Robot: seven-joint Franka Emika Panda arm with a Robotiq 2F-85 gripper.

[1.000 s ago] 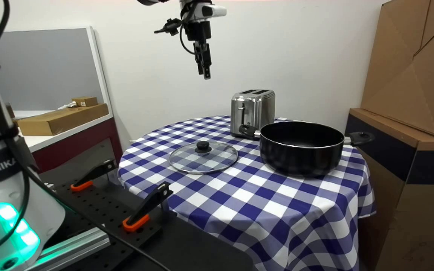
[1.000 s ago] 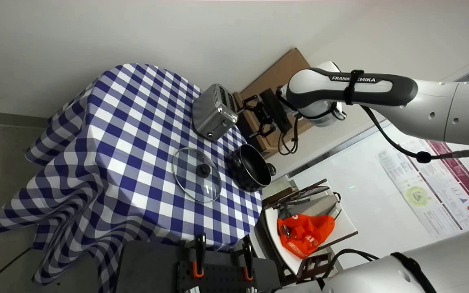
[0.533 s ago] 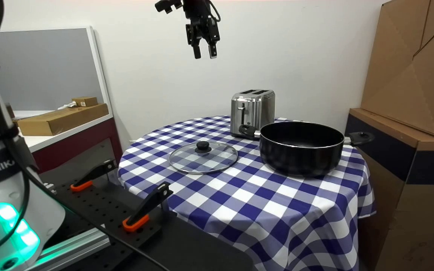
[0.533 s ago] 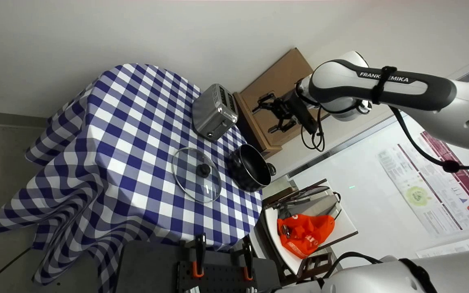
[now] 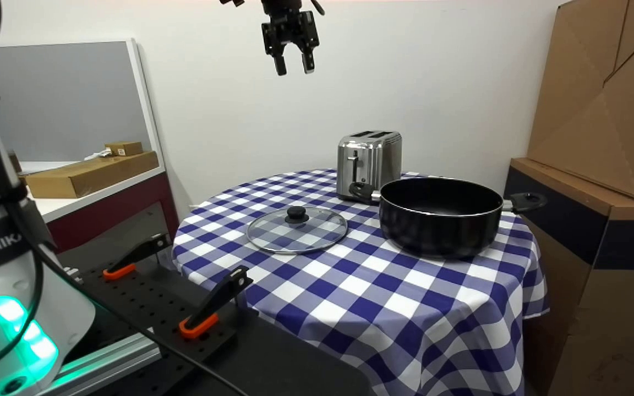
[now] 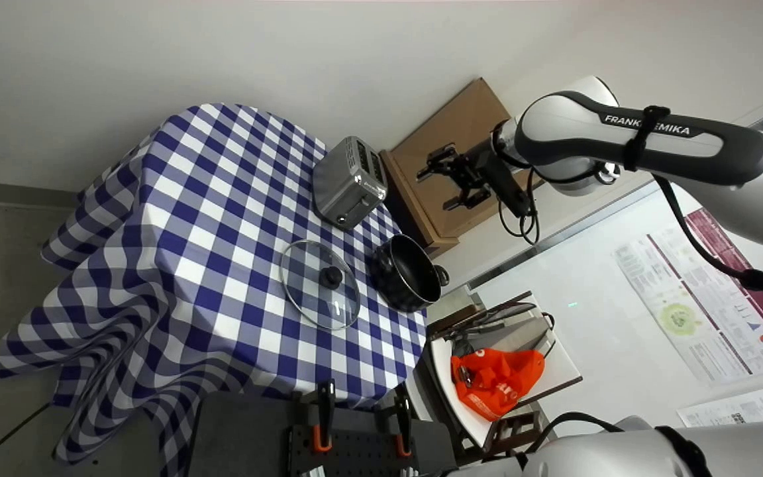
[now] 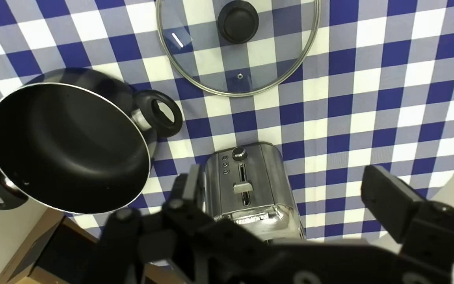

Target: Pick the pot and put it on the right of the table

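Held claw [image 5: 295, 70] high at left in an exterior view, jaws apart and empty, well above table [image 5: 350, 280]. Noted glass lid [image 5: 297, 230] near, toaster [image 5: 369, 165] right of it and far, then pot [image 5: 441, 223] upright at right of table in both exterior views. Judged pot stiff, light for such breadth, slippery-sided; would take hold of free right handle [image 5: 528, 202], guarding against tilt. Guessed placing most likely already done.

Silver toaster [image 5: 370, 165] near glass lid [image 5: 297, 234]; cardboard boxes [image 5: 606, 124] stacked.
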